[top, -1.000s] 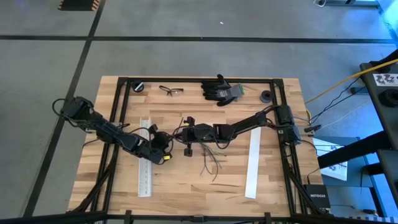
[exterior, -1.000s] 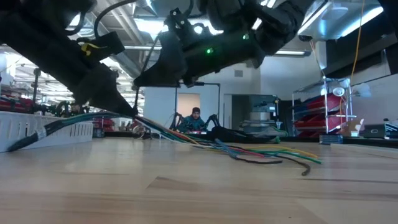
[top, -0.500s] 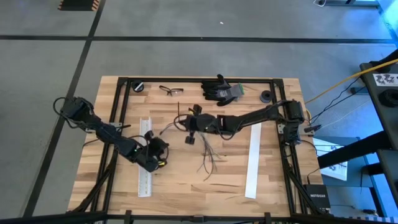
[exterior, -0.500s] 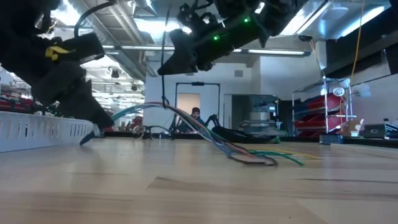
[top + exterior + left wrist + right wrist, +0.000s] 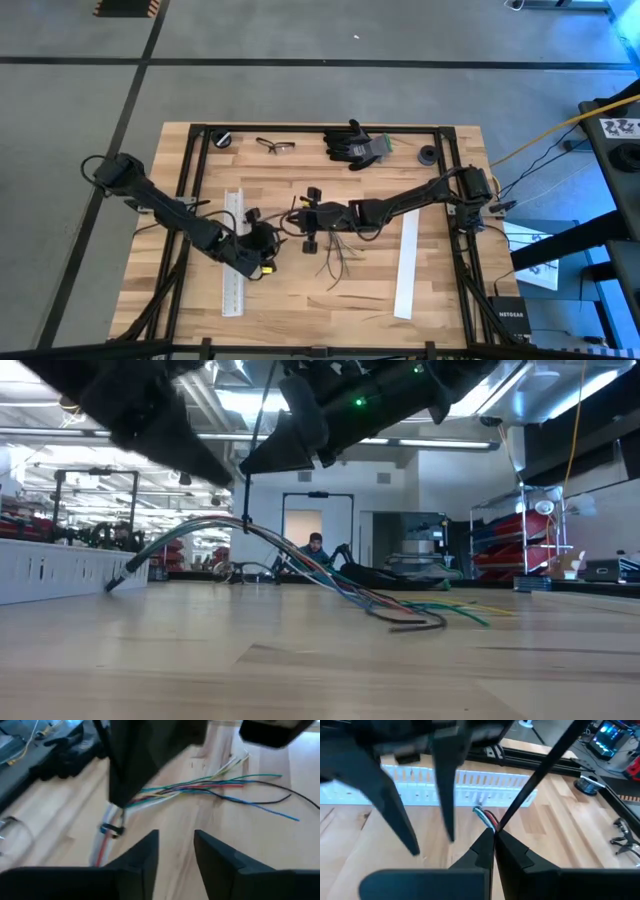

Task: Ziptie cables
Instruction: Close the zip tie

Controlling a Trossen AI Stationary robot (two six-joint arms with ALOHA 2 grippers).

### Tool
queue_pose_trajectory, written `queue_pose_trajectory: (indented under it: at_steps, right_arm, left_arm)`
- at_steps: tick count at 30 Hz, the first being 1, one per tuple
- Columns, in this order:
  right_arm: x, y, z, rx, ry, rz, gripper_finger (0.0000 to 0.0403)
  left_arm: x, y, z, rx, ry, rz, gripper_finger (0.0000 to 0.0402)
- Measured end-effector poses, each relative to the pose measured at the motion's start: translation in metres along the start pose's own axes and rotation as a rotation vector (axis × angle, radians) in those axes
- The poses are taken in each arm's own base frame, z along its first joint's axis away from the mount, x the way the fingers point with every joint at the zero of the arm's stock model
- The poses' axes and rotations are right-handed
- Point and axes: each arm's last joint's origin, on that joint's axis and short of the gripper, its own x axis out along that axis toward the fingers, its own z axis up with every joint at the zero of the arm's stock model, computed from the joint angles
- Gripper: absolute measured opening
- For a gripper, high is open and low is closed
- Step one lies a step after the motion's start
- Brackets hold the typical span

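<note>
Right claw point(image 5: 311, 222) is clamped shut on a black zip tie point(image 5: 540, 775), lifting the cables point(image 5: 300, 560) in an arch above the table point(image 5: 300, 290) beside the slotted white strip point(image 5: 234, 250). Left claw point(image 5: 175, 852) hangs slightly parted and empty near the bundled end (fingers point(image 5: 142, 855) apart, nothing between). Judgement: lifting keeps the tie taut for cinching.
</note>
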Motion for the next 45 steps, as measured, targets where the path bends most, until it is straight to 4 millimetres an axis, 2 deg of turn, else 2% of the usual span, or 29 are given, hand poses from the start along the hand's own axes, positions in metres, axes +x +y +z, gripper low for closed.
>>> queue_pose_trajectory:
  at_steps: [4,8,12,23,26,30,35,38,40,45]
  right_arm:
    - [0.000,0.001,0.000,-0.001,-0.004,0.034,0.0000]
    - [0.000,0.001,0.002,0.000,-0.020,0.049,0.0000]
    - [0.000,0.002,0.004,0.004,-0.044,0.086,0.0000]
    - [0.000,0.003,0.004,0.003,-0.050,0.132,0.0000]
    - [0.000,0.004,0.004,-0.003,-0.052,0.149,0.0000]
    - [0.000,0.004,0.004,-0.009,-0.054,0.155,0.0000]
    - [-0.001,0.004,0.004,0.017,-0.049,0.153,0.0003]
    - [-0.011,0.000,0.009,0.023,0.000,0.136,0.0012]
    - [-0.025,-0.005,0.015,0.011,0.057,0.095,0.0027]
    - [-0.059,-0.019,0.020,-0.027,0.237,-0.047,0.0087]
  left_arm:
    - [0.000,0.009,0.003,0.032,0.009,0.041,0.0134]
    - [0.010,0.018,-0.005,0.069,0.079,0.102,0.0136]
    - [0.018,0.017,-0.004,0.077,0.084,0.076,0.0131]
    - [0.022,0.016,0.002,0.154,0.062,0.023,0.0127]
    - [0.023,0.017,0.004,0.194,0.051,0.022,0.0097]
    - [0.025,0.019,0.004,0.253,0.068,0.004,0.0015]
    - [0.025,0.020,0.005,0.342,0.061,0.038,0.0001]
    - [0.024,0.019,0.009,0.342,0.050,0.043,0.0000]
    - [0.023,0.020,0.010,0.335,0.049,0.045,0.0000]
    - [0.023,0.020,0.009,0.310,0.058,0.049,0.0000]
